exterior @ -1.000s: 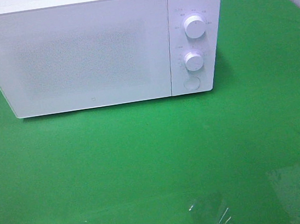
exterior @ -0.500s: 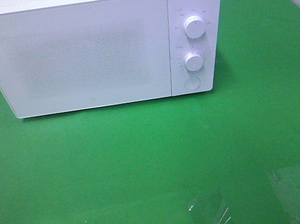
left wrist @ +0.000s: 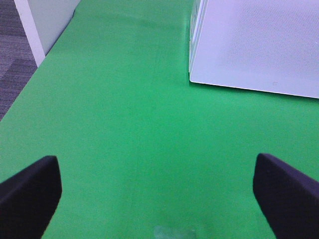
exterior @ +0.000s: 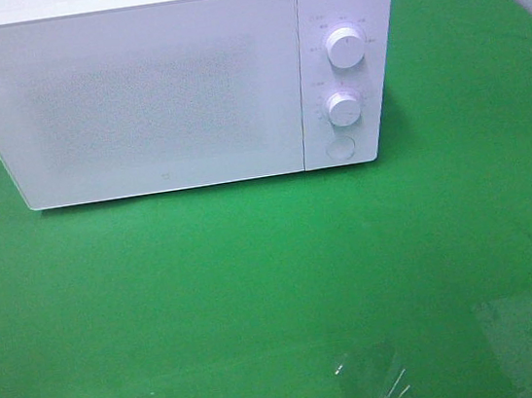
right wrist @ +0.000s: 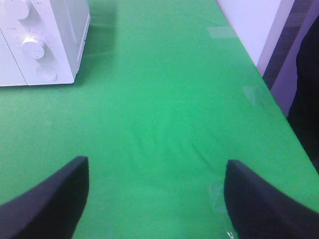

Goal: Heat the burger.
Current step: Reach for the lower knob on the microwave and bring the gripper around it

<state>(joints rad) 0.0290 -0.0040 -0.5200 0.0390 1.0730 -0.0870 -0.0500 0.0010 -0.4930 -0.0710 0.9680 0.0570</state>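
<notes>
Burger is not showing in any of the 3 views, so its place cannot be told; the microwave (exterior: 163,85) is sitting at the back of the green counter (exterior: 257,279) with its frosted door (exterior: 135,98) closed, and nothing is readable through that door. Main risk, as judged: acting on a wrong guess about the burger. Turning the upper knob (exterior: 345,48) or lower knob (exterior: 343,107) with the oven empty would be running it dry, while pressing the round button (exterior: 340,148) below them would probably be releasing the door (hinge side is looking like the far left edge) into the space where the left arm is working. A hard push on that button could also be sliding the oven backward on the smooth cloth. Left hand (left wrist: 157,191) is hovering low over bare counter, off the oven's front left corner, pointing along the counter toward the back, fingers spread fully and holding nothing. Right hand (right wrist: 157,199) is hovering likewise on the right, control panel ahead and to its inner side, fingers spread wide, empty. Neither arm is appearing in the high view.
</notes>
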